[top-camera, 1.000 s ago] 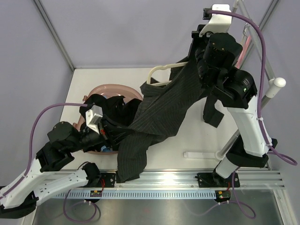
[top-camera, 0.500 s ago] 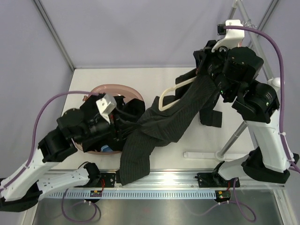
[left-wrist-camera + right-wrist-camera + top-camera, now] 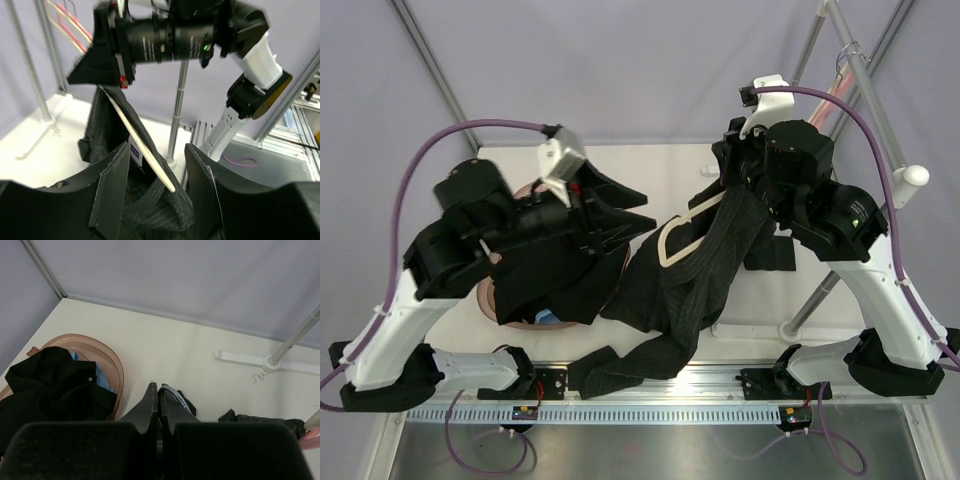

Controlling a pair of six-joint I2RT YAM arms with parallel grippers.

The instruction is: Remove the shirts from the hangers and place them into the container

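Right pincer (image 3: 158, 390) is pressed together, clamped on the cream hanger (image 3: 131, 127) at its top; the pinstripe shirt (image 3: 670, 290) hangs from that hanger, sagging left and near until its tail lies at the tabletop's (image 3: 165, 350) near edge. Left pincer (image 3: 155, 150) stands apart and holds nothing, level and aimed right at the hanger; its arm is folded high above the tub (image 3: 116, 365). The tub sits far left, holding the black shirt (image 3: 60, 385) with the blue shirt (image 3: 102, 380) showing under it. The pinstripe shirt is between the tub and the rack pole (image 3: 178, 110) on the right. A white tag (image 3: 136, 152) on the pinstripe shirt is too small to read.
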